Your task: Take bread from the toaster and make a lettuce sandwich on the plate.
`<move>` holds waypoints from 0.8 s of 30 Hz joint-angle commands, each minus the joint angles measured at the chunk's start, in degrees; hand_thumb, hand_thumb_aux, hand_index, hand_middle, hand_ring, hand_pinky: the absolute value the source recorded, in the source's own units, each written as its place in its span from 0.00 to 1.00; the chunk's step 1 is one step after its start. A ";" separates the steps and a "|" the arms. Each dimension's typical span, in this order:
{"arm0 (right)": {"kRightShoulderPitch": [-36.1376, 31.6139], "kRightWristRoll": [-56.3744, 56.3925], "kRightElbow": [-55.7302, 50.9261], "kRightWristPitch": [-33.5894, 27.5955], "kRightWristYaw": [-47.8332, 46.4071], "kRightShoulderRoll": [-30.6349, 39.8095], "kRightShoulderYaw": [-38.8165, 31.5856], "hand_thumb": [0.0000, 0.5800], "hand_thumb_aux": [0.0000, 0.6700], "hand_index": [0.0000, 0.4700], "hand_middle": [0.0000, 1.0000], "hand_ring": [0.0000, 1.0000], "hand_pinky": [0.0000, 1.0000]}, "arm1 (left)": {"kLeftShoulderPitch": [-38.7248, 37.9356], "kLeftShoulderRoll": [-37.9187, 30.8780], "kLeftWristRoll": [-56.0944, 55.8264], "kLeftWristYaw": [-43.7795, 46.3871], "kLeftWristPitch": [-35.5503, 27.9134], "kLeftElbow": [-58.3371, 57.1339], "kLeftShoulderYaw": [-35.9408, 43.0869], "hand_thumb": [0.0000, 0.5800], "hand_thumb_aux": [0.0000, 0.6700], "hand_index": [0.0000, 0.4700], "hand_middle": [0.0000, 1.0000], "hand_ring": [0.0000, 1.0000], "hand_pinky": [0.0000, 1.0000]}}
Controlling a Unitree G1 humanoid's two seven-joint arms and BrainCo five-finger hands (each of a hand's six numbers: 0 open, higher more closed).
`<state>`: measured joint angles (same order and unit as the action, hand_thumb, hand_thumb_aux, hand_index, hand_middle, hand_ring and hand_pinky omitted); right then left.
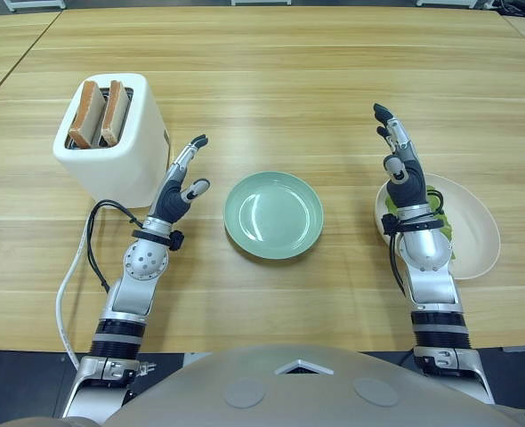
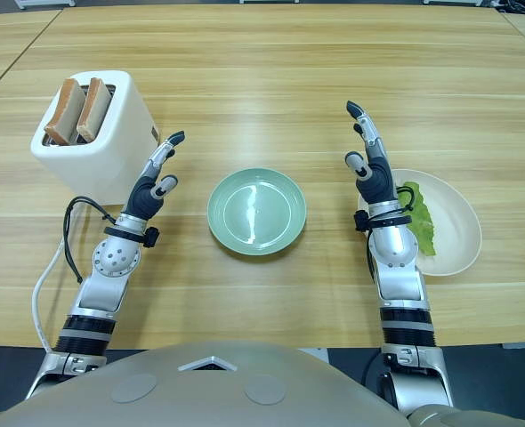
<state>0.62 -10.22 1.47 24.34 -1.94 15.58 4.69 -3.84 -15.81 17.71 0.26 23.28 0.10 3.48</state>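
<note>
We see a planked wooden bench (image 1: 334, 71). Near its left edge stands a smooth, boxy white toaster (image 1: 129, 160). A cream oval dish (image 1: 476, 231) sits near the right edge, and a glossy round green plate (image 1: 273, 214) lies mid-bench. Our left hand (image 1: 178, 191) and right hand (image 1: 400, 160) hover with fingers spread, empty. Two browned bread slices (image 1: 100, 113) stand in the toaster, and ruffled lettuce (image 2: 420, 218) lies in the dish.

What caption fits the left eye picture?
Left hand beside the toaster with bread, right hand near the lettuce, green plate between.

You face a wooden table (image 1: 334, 80), with a second table (image 1: 0, 40) butted along its left. A white cable (image 1: 60, 307) trails over the near edge. White shapes (image 1: 36, 4) beyond are possibly furniture feet.
</note>
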 commanded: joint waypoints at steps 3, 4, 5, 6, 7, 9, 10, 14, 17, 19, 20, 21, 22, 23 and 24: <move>0.58 -0.46 1.75 -1.33 0.08 -0.41 -0.48 0.00 0.00 0.00 0.00 0.00 0.00 | -0.39 -0.85 2.51 -0.48 0.16 0.31 0.41 0.00 0.00 0.00 0.00 0.00 0.00; 0.55 -0.49 1.80 -1.46 0.10 -0.49 -0.54 0.00 0.00 0.00 0.00 0.00 0.00 | -0.36 -0.91 2.51 -0.54 0.16 0.19 0.44 0.00 0.00 0.00 0.00 0.00 0.00; 0.52 -0.47 1.84 -1.55 0.09 -0.54 -0.58 0.00 0.00 0.00 0.00 0.00 0.00 | -0.35 -0.96 2.51 -0.58 0.15 0.13 0.46 0.00 0.00 0.00 0.00 0.00 0.00; 0.49 -0.40 1.84 -1.56 0.04 -0.59 -0.60 0.00 0.00 0.00 0.00 0.00 0.00 | -0.35 -0.98 2.51 -0.63 0.14 0.10 0.49 0.00 0.00 0.00 0.00 0.00 0.00; 0.56 -0.41 1.86 -1.51 0.04 -0.65 -0.65 0.00 0.00 0.00 0.00 0.00 0.00 | -0.34 -1.01 2.50 -0.66 0.16 0.02 0.51 0.00 0.00 0.00 0.00 0.00 0.00; 0.76 -0.50 2.05 -1.44 0.07 -0.75 -0.76 0.00 0.00 0.00 0.00 0.00 0.00 | -0.36 -1.11 2.46 -0.75 0.16 0.02 0.48 0.00 0.00 0.00 0.00 0.00 0.00; 0.86 -0.54 2.23 -1.43 0.15 -0.83 -0.78 0.00 0.00 0.00 0.00 0.00 0.00 | -0.35 -1.31 3.03 -1.32 0.50 0.19 0.32 0.00 0.00 0.00 0.00 0.00 0.00; 1.02 -1.51 2.98 -1.86 0.78 -1.52 -1.49 0.00 0.00 0.00 0.00 0.00 0.00 | -0.19 -2.40 8.29 -5.57 3.31 13.55 -4.01 0.00 0.00 0.00 0.00 0.00 0.00; 1.06 -2.83 3.71 -2.09 1.29 -1.94 -2.28 0.00 0.00 0.00 0.00 0.00 0.00 | 3.06 -3.97 12.54 -4.80 1.16 26.51 -8.76 0.00 0.00 0.00 0.00 0.00 0.00; 0.69 -3.41 3.92 -2.47 1.55 -2.28 -2.85 0.00 0.00 0.00 0.00 0.00 0.00 | 7.14 -6.92 13.75 -1.61 -3.80 30.31 -12.83 0.00 0.00 0.00 0.00 0.00 0.00; 0.51 -3.67 3.94 -2.62 1.65 -2.46 -3.11 0.00 0.00 0.00 0.00 0.00 0.00 | 8.62 -8.33 14.43 -0.11 -5.87 30.77 -14.21 0.00 0.00 0.00 0.00 0.00 0.00; 0.48 -4.00 4.02 -2.70 1.70 -2.61 -3.42 0.00 0.00 0.00 0.00 0.00 0.00 | 9.85 -10.34 15.20 1.31 -7.58 30.09 -15.68 0.00 0.00 0.00 0.00 0.00 0.00; 0.55 -4.38 4.03 -2.78 1.66 -2.73 -3.78 0.00 0.00 0.00 0.00 0.00 0.00 | 11.10 -12.48 16.16 2.91 -9.82 28.44 -16.96 0.00 0.00 0.00 0.00 0.00 0.00; 0.64 -4.72 4.00 -2.75 1.69 -2.79 -4.06 0.00 0.00 0.00 0.00 0.00 0.00 | 12.13 -14.41 16.33 4.58 -11.86 26.04 -17.75 0.00 0.00 0.00 0.00 0.00 0.00; 0.73 -4.99 4.01 -2.67 1.69 -2.77 -4.32 0.00 0.00 0.00 0.00 0.00 0.00 | 12.94 -16.02 16.20 5.97 -13.61 23.44 -18.36 0.00 0.00 0.00 0.00 0.00 0.00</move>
<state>1.38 -14.14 5.06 22.17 -0.28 12.94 0.97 7.36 -28.79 32.80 3.34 13.12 27.89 -13.40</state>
